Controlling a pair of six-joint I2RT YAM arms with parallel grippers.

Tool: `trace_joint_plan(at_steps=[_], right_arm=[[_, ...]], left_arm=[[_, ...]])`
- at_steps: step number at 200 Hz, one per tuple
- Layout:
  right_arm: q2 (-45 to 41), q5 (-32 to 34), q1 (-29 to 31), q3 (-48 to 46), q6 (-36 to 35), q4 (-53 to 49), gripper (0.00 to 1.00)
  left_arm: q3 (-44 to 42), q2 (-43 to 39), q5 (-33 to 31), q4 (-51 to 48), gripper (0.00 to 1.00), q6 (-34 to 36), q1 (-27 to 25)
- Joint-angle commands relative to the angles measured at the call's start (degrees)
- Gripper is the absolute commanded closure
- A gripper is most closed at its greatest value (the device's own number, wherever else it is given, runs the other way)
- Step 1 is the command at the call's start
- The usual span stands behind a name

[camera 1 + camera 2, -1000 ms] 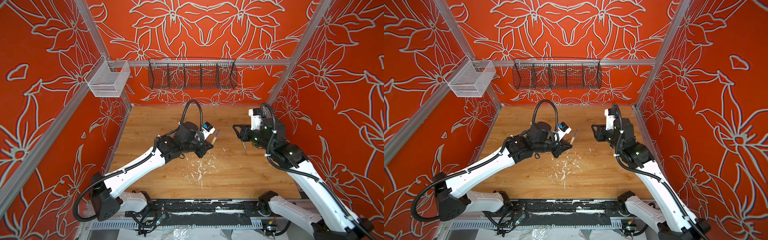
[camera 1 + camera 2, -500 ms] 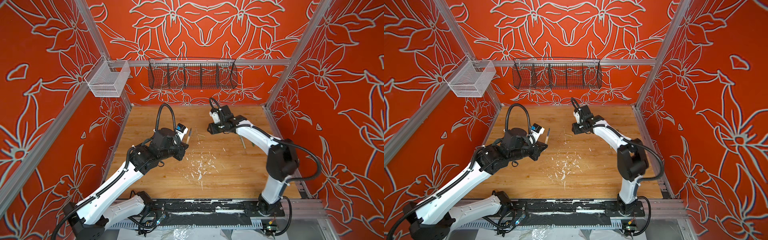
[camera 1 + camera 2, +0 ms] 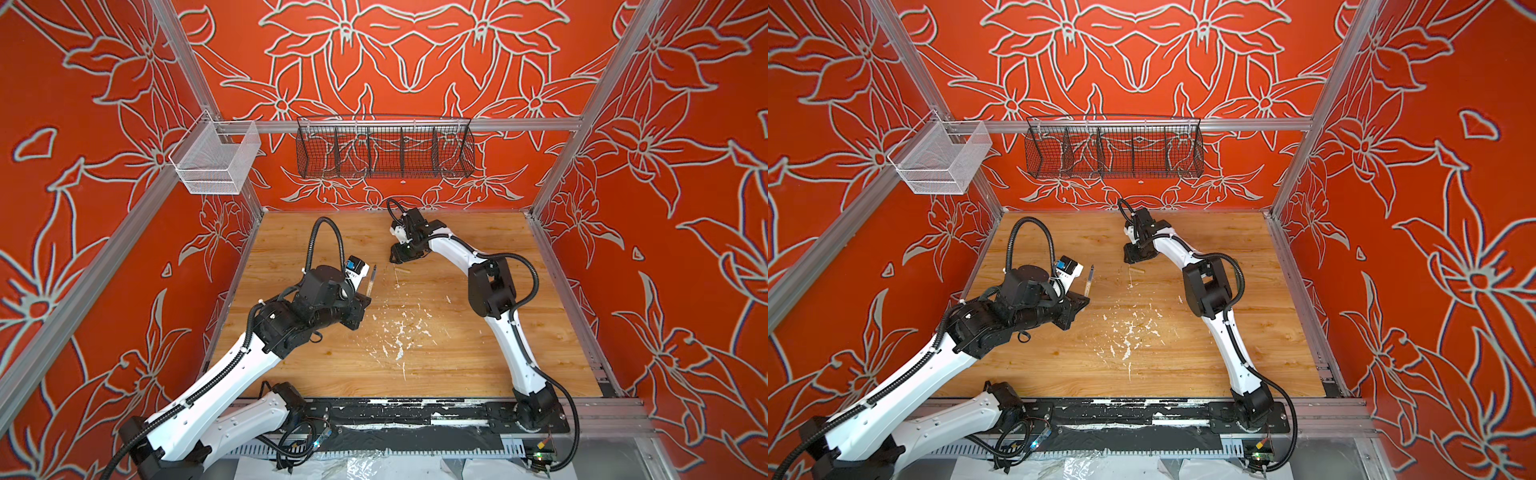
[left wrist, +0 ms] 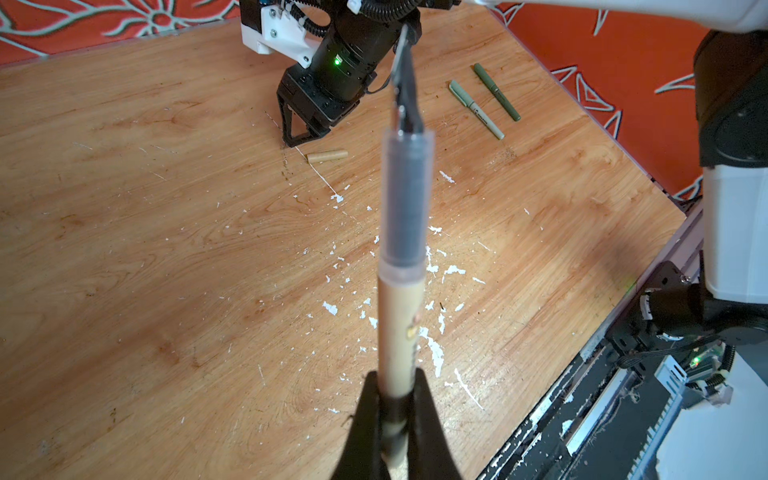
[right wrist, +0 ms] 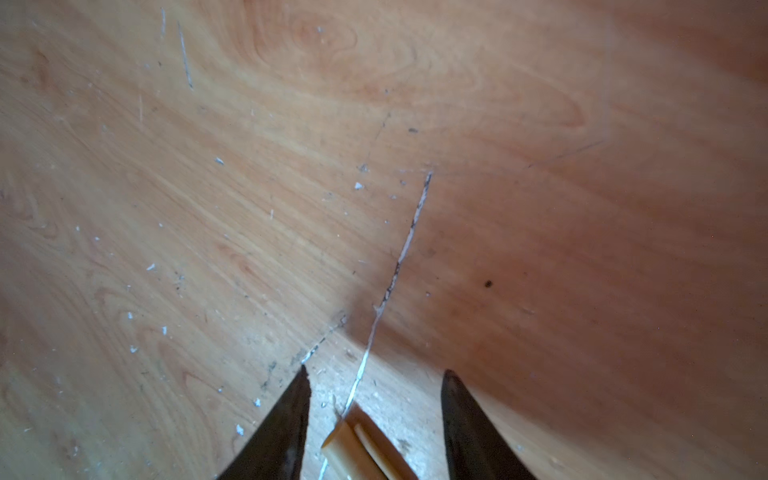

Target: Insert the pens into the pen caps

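Note:
My left gripper [image 4: 397,376] is shut on the lower end of the tan pen [image 4: 401,299], whose grey tip points up and away; both top views show this pen [image 3: 371,282] [image 3: 1089,280] slanting above the table's left half. The tan pen cap [image 5: 361,449] lies flat on the wood at the back middle [image 3: 401,269] [image 3: 1136,271] [image 4: 328,156]. My right gripper [image 5: 374,374] [image 3: 397,257] is low over the cap and open, a finger on either side without touching it. A pale green pen [image 4: 476,109] and a dark green pen [image 4: 496,91] lie side by side beyond the right arm.
White paint flecks [image 3: 399,332] are scattered over the middle of the wooden table [image 3: 457,365]. A black wire basket [image 3: 384,147] hangs on the back rail and a white mesh basket [image 3: 214,162] on the left rail. Orange walls close in three sides.
The right arm has swung left and stretched toward the back middle, coming down over the tan cap with its jaws a little wider. The left arm has drawn back leftward with the pen.

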Motion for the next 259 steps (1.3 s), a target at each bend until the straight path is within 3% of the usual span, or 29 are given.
trace_joint_plan(at_steps=[1,109,154,190,230,259], right_arm=[[0.01,-3.28,0.50,-0.44,-0.77,-2.12,0.48],[-5.74,-14.60,2.02,-10.71,-5.46,-4.32,0.48],[-10.52,-9.98,2.18,-15.08,-4.97,-6.42,0.48],[-14.85,-9.53,2.17,-15.68,-1.31,-1.81,0.48],[-16.84,5.25,2.17,-13.83,3.32,-4.03,0.49],[-14.09,7.98,2.18,-11.44,4.09,-5.92,0.50]], left_arm=[[0.19,0.03,0.07,0.02,1.00,0.42,0.54],[-0.23,-0.22,0.45,0.73,1.00,0.73,0.80],[-0.43,-0.08,0.14,0.82,1.00,0.82,0.79],[-0.08,1.03,0.60,1.08,1.00,1.00,0.81],[-0.12,0.91,0.94,1.43,1.00,0.83,0.81],[-0.59,0.91,1.11,1.75,1.00,0.74,0.80]])
